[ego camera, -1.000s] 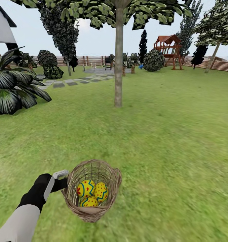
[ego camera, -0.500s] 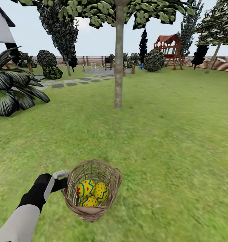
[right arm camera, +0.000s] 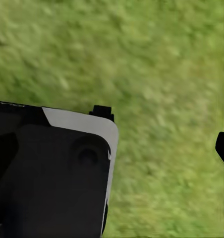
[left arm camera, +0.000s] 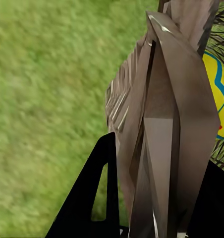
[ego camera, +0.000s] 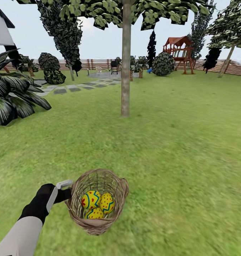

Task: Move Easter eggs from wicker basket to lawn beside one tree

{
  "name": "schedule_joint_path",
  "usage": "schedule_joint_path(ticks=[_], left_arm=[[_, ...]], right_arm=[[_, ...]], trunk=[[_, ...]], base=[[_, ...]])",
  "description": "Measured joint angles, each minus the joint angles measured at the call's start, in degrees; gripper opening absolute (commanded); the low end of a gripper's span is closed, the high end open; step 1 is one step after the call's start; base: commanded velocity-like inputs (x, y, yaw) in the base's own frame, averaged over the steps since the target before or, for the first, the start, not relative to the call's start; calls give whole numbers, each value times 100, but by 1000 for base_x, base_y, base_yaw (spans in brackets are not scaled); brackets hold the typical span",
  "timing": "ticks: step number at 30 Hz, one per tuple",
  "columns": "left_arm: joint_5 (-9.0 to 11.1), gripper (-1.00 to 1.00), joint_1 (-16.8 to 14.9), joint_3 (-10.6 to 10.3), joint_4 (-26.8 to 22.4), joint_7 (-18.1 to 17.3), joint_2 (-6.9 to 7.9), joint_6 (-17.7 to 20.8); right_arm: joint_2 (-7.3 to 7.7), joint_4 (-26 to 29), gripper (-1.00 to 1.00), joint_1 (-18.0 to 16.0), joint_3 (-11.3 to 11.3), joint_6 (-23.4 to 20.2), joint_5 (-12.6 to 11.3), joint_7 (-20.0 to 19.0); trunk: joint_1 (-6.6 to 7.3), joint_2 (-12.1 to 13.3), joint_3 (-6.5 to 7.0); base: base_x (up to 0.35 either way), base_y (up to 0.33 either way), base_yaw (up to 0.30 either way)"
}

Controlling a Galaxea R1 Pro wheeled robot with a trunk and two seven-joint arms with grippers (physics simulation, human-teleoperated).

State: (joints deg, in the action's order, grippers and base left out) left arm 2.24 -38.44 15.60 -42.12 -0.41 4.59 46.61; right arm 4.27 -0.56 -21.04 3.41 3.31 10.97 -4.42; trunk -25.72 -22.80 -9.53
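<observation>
The wicker basket (ego camera: 99, 223) hangs low in the head view, above the lawn (ego camera: 177, 149). Three yellow Easter eggs lie inside it: one with a blue zigzag (ego camera: 91, 199), a red-dotted one (ego camera: 107, 202) and a third below them (ego camera: 95, 213). My left gripper (ego camera: 68, 190) is shut on the basket's rim at its left side. In the left wrist view the woven rim (left arm camera: 161, 124) sits between the black fingers (left arm camera: 99, 198), with an egg (left arm camera: 218, 89) behind the twigs. The tree (ego camera: 125, 71) with its bare straight trunk stands ahead, several basket widths away. A black fingertip (right arm camera: 223, 148) of my right gripper shows over grass.
A dark spiky palm (ego camera: 14, 96) spreads at the left. A grey stepping-stone path (ego camera: 74, 88) runs behind it toward the brown fence (ego camera: 92, 64). A round bush (ego camera: 163, 64), a wooden playset (ego camera: 177, 53) and a leaning tree (ego camera: 225, 62) stand far back.
The whole view has crept toward the tree, whose base sits slightly lower in the picture. The basket, eggs and left arm keep their place in the view.
</observation>
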Motion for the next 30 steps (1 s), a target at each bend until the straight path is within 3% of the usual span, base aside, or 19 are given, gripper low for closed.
schedule_joint_path(ticks=[30], left_arm=[[-2, -100, 0, -9, 8, 0, -1, 4]], right_arm=[[-34, -56, 100, 43, 0, -6, -12, -7]], trunk=[[0, 0, 0]], base=[[337, 0, 0]])
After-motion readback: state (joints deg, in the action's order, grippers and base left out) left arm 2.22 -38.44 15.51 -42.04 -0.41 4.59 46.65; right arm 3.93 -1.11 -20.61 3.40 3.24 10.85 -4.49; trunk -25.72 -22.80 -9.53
